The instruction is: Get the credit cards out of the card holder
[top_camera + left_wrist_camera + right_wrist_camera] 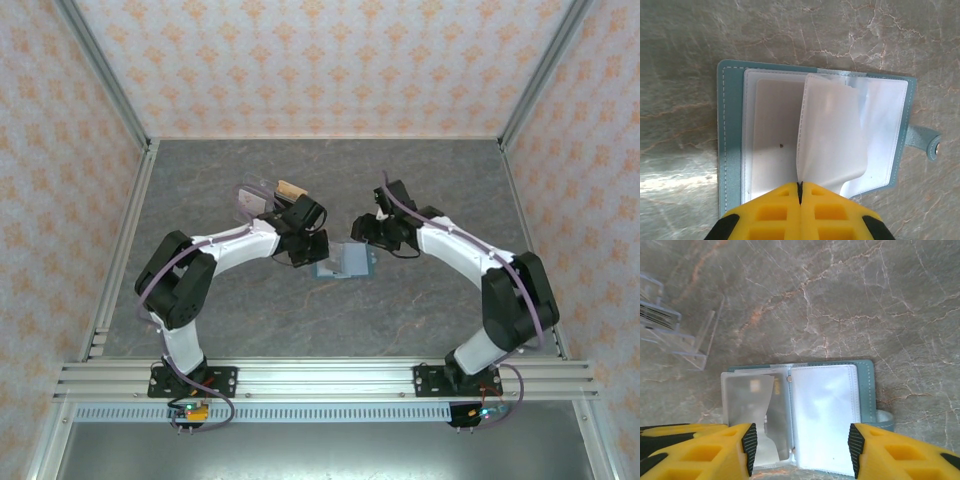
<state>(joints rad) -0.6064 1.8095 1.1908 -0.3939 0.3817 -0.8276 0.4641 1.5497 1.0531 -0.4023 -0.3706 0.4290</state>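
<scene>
- Card holder (pixel 345 262): lies open and flat on the grey marble table (pixel 200 180), between the two grippers. Teal cover down, clear sleeves facing up.
- Closure strap (pixel 927 142): sticks out from one side edge of the card holder and rests on the table, unfastened.
- Contents: a pale card (pixel 772 135) shows through the flat sleeve on the left of the left wrist view. Whether the other sleeves hold anything cannot be told; they read as glare.
- Left gripper (pixel 800 187): yellow fingers pressed together, pinching the near corner of one sleeve leaf (pixel 832 130). That leaf stands curled up off the stack.
- Right gripper (pixel 802 450): jaws spread apart, holding nothing, hovering over the back right corner of the card holder.
- Clear plastic tray (pixel 677 337): stands apart from the card holder, farther back on the table.
- Tray contents: a dark-striped item (pixel 657 317) sits in it. An orange-brown card (pixel 290 188) shows at its right end; inside or beside, cannot tell.
</scene>
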